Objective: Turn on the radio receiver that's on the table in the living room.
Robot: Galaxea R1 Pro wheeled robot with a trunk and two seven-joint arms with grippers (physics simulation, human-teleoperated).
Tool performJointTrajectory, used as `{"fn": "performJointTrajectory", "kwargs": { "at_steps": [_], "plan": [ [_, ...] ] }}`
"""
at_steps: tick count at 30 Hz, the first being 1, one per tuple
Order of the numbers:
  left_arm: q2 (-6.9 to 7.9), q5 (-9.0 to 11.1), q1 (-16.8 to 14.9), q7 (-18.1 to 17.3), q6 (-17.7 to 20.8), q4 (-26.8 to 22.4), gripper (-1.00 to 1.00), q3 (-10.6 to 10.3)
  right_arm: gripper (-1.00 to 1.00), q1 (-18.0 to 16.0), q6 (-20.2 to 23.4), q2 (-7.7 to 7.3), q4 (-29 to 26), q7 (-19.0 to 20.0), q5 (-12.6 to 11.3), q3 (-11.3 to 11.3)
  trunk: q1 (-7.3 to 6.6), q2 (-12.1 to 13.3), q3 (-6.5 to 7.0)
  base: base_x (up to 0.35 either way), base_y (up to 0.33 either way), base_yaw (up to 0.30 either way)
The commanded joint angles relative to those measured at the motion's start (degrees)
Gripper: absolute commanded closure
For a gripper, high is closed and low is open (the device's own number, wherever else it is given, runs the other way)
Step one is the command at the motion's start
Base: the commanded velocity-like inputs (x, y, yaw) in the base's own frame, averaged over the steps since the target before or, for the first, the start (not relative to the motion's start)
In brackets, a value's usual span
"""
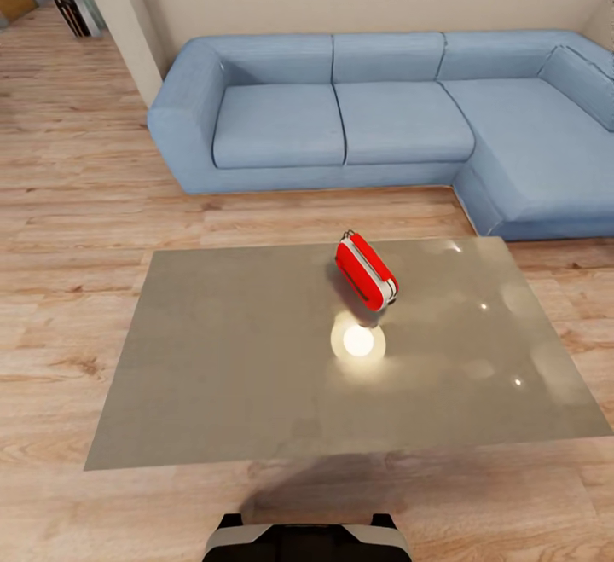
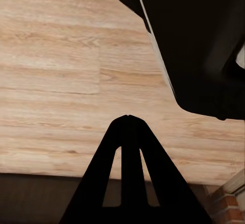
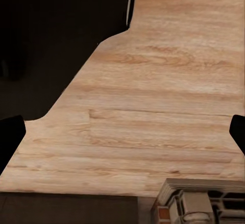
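Note:
The red radio receiver [image 1: 367, 270] with its white band lies tilted on the glossy grey table [image 1: 222, 349], right of the middle and toward the far edge, its wire handle pointing to the sofa. A bright lamp reflection sits on the tabletop just in front of it. In the left wrist view my left gripper [image 2: 127, 118] hangs over the wooden floor, its dark fingers meeting at the tips, nothing between them. My right gripper [image 3: 122, 127] is spread wide, one fingertip [image 3: 10, 137] at each side of the right wrist view, with bare floor between.
A light-blue L-shaped sofa [image 1: 384, 118] stands beyond the table, wrapping round on the right. Wooden floor [image 1: 68, 204] surrounds the table. My dark base [image 1: 307, 541] is at the table's near edge. A white pillar [image 1: 128, 16] stands at the far left.

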Motion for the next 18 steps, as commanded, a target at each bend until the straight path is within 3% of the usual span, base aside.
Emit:
{"fn": "performJointTrajectory", "kwargs": {
  "at_steps": [1, 6, 18],
  "plan": [
    [-0.41, -0.99, 0.00, 0.28, 0.00, 0.00, 1.00, 0.01, -1.00, 0.15, -0.03, 0.45, 0.35, -0.69, -0.01, 0.03, 0.00, 0.00, 0.09, 0.000, 0.000, 0.000],
    [-0.95, -1.38, 0.00, 0.45, 0.01, -0.03, 1.00, 0.30, -1.00, 0.58, -0.36, 1.09, 0.57, -1.16, -0.01, 0.05, 0.00, 0.00, 0.55, 0.000, 0.000, 0.000],
    [-0.99, -1.21, -0.01, 0.46, 0.00, -0.08, 1.00, 0.44, -1.00, 0.62, -0.64, 1.04, 0.58, -1.19, -0.01, 0.05, 0.00, 0.00, 1.65, 0.000, 0.000, -0.006]
  ]
}}
